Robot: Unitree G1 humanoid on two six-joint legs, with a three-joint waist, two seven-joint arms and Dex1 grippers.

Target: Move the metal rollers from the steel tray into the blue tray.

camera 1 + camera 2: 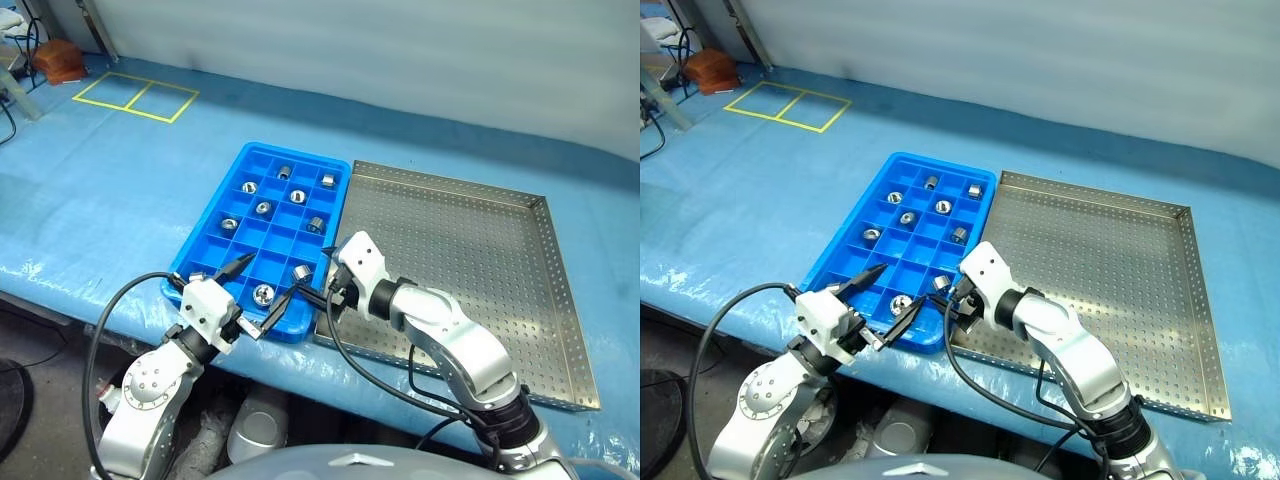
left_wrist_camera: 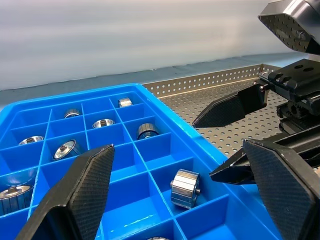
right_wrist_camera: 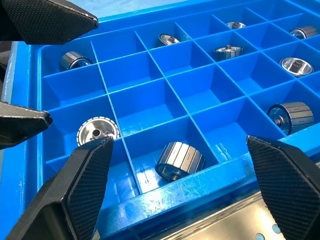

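The blue tray [image 1: 214, 212] lies left of the steel tray [image 1: 470, 250], their long sides touching. Several metal rollers sit one to a compartment in the blue tray, such as one [image 1: 301, 271] near its front right corner and one [image 3: 97, 134] beside it. The steel tray's perforated base shows bare. My left gripper [image 1: 268, 278] hovers open over the blue tray's near edge, holding nothing. My right gripper [image 1: 312, 275] stands open at the blue tray's near right corner, pointing left at the nearest roller [image 3: 179, 161], also holding nothing. The two grippers face each other closely.
Both trays rest on a blue-covered table whose front edge [image 1: 120, 310] runs just below the grippers. Yellow tape squares [image 1: 135, 95] mark the far left, with a brown object [image 1: 60, 60] behind them. A grey wall closes the back.
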